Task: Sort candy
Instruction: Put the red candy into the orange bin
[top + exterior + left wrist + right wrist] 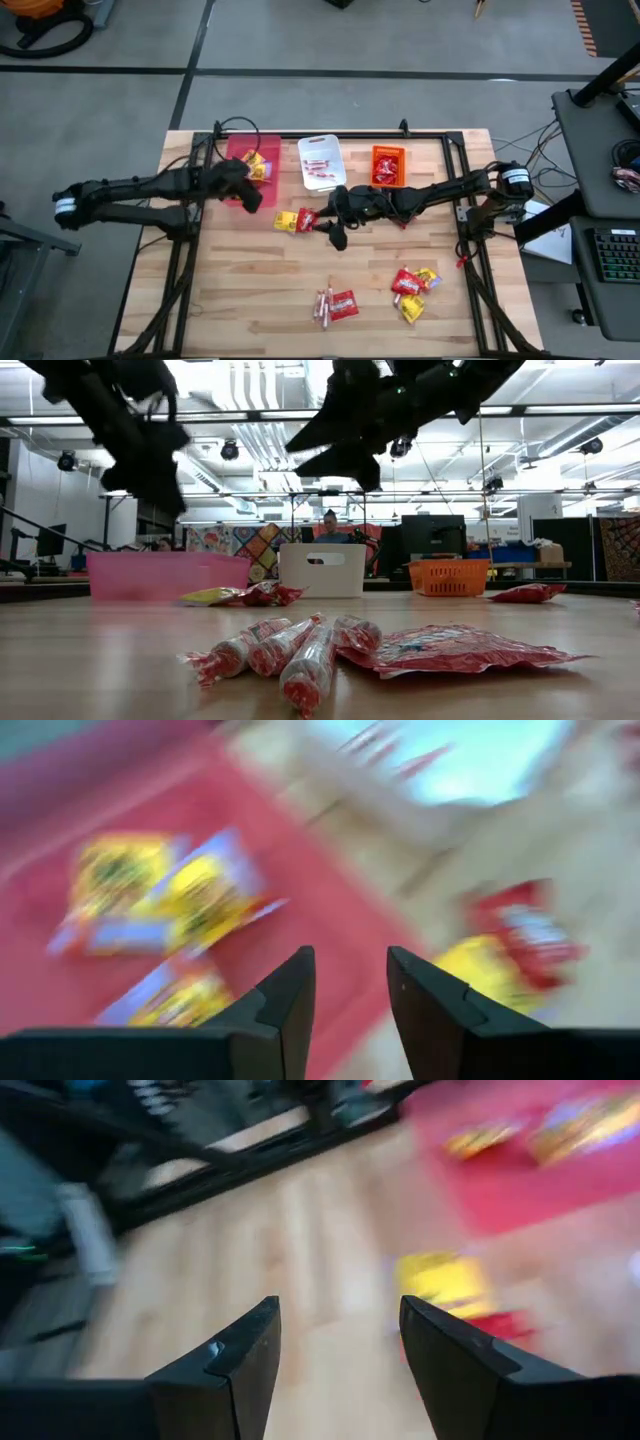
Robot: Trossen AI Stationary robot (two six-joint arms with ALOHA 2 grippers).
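Candy lies in three loose groups on the wooden table: a yellow and a red packet (295, 220) near the bins, pinkish-red sticks with a red packet (335, 305) near the front edge, and red and yellow packets (414, 285) to the right. My left gripper (252, 198) hangs open and empty over the near edge of the pink bin (240, 150), which holds yellow packets (160, 890). My right gripper (337, 238) is open and empty, raised above the table just right of the yellow and red pair (445, 1285).
The white bin (322, 150) holds pinkish sticks and the orange bin (388, 152) holds red packets; both stand in the far row beside the pink bin. A black frame (470, 215) borders the table. Bare wood lies between the candy groups. A person shows far behind the table (330, 525).
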